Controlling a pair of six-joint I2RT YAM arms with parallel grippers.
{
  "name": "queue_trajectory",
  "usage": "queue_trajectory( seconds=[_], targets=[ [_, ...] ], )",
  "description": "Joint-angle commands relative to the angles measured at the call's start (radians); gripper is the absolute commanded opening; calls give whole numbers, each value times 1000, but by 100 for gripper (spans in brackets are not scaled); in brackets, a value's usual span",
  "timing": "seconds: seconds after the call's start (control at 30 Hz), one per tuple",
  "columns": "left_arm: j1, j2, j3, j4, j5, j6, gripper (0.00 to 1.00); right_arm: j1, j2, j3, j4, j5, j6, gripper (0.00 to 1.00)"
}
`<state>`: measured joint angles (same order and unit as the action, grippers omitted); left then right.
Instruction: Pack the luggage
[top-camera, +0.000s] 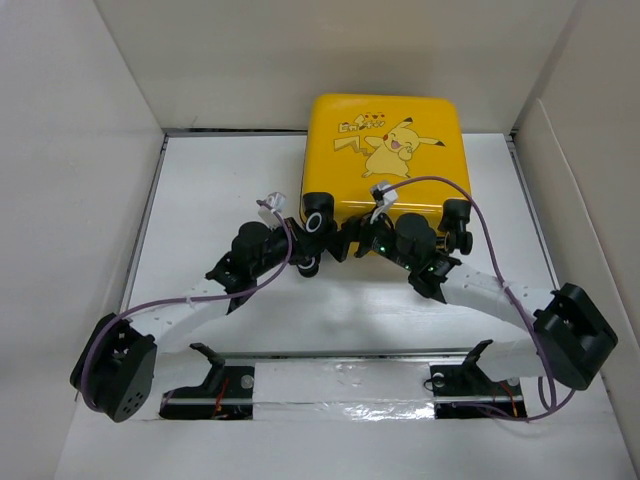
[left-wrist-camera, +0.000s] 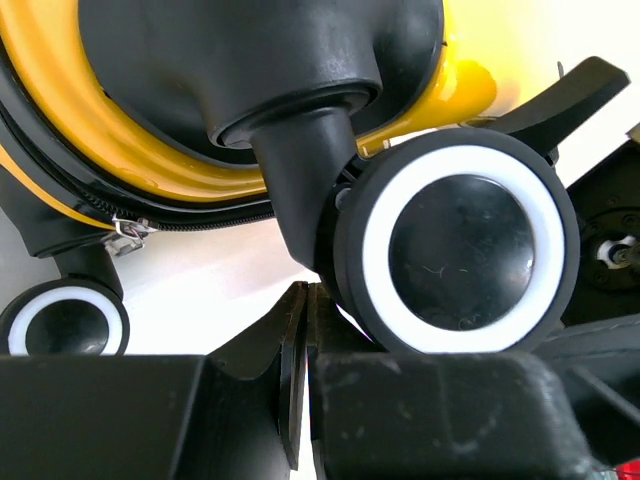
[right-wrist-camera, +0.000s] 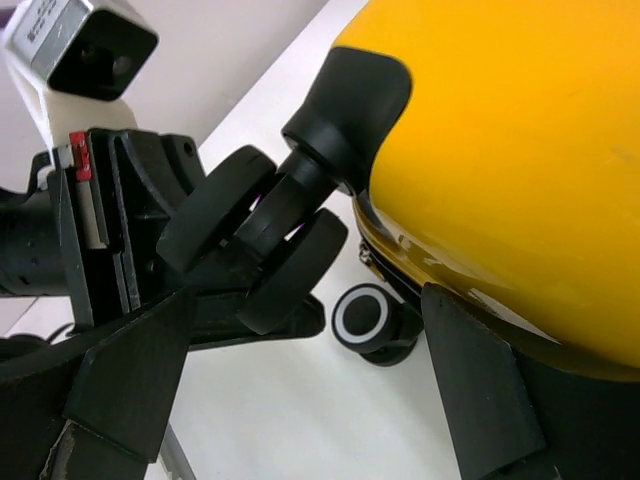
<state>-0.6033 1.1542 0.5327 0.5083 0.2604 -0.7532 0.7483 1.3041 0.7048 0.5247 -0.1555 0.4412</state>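
L end effector (left-wrist-camera: 305, 370) pinched shut, empty; R end effector (right-wrist-camera: 308, 293) spread wide — we see luggage (top-camera: 390, 140) on white table (top-camera: 220, 200), white walls (top-camera: 300, 60).

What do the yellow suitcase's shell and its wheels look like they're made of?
The luggage looks like a hard moulded plastic shell, glossy: sharp reflections run along its curved edge. The wheel looks like hard black plastic with a white ring; its hub is shiny and finely scratched. The tread may be rubber, but the look leaves that open.
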Motion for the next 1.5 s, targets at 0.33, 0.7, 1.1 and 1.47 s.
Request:
queue_trajectory(
  seconds=[0.33,0.7,1.1,1.47],
  targets=[
    [-4,-4,6,96,2,8,0,59,104,156,-15,-50,-70,100],
    [-4,-17,-4,78,-18,18,0,68,167,223,-81,65,-90,96],
    [7,-73,-16,-7,-88,66,0,68,185,229,-49,82,-84,41],
    [16,-130,-74,-82,-237,133,28,57,136,139,55,56,-42,12]
  ],
)
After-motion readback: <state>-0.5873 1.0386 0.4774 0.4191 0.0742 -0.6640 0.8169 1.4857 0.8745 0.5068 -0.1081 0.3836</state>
